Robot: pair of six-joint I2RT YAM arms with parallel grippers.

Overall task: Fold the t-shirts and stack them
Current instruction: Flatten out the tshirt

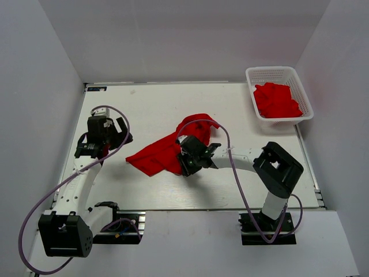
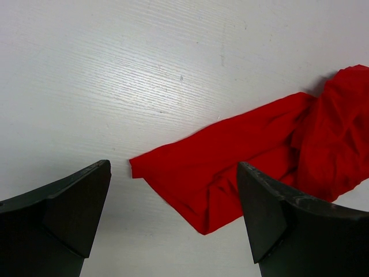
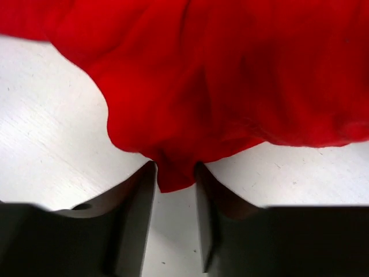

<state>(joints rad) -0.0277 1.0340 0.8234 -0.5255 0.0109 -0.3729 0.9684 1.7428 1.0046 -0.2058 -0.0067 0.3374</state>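
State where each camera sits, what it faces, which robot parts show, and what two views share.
Top external: above and behind the bases, looking down on the table, left arm, right arm and white basket.
Left wrist: on the left arm, facing the tabletop; the open left hand frames the red t-shirt.
Right wrist: close up on the right hand closing on cloth.
Shared: that t-shirt.

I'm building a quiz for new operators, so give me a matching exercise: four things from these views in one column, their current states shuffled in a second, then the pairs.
1. left end effector
2. right end effector
3. crumpled t-shirt
4. white basket

A. at the table's far right corner, holding red shirts
B. open, gripping nothing
C. lying mid-table
D. closing on a fold of the crumpled t-shirt

Pairs: 1-B, 2-D, 3-C, 4-A
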